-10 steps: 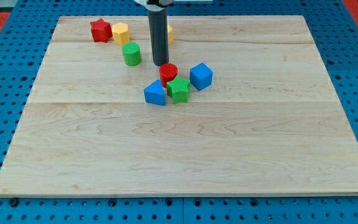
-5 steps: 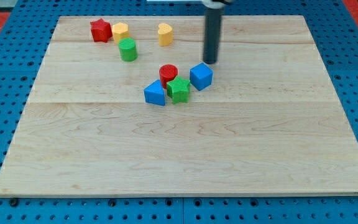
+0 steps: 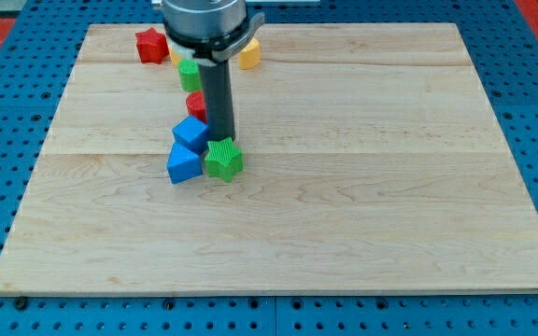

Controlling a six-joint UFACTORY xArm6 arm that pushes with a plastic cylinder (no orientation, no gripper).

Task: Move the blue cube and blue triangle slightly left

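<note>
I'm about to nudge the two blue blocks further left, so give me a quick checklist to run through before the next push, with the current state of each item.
1. My tip in view: ok, it shows just right of the blue cube and just above the green star.
2. Tip on the correct side for a leftward push: ok, it stands to the view's right of the cube.
3. Blue triangle in the push line: not ok, it sits below the cube, lower than the tip.
4. Green star clear of the path: not ok, it touches the triangle's right side.
5. Board free to the left of both blues: ok.
6. Red cylinder position: just behind the blue cube, the rod hides part of it.
</note>
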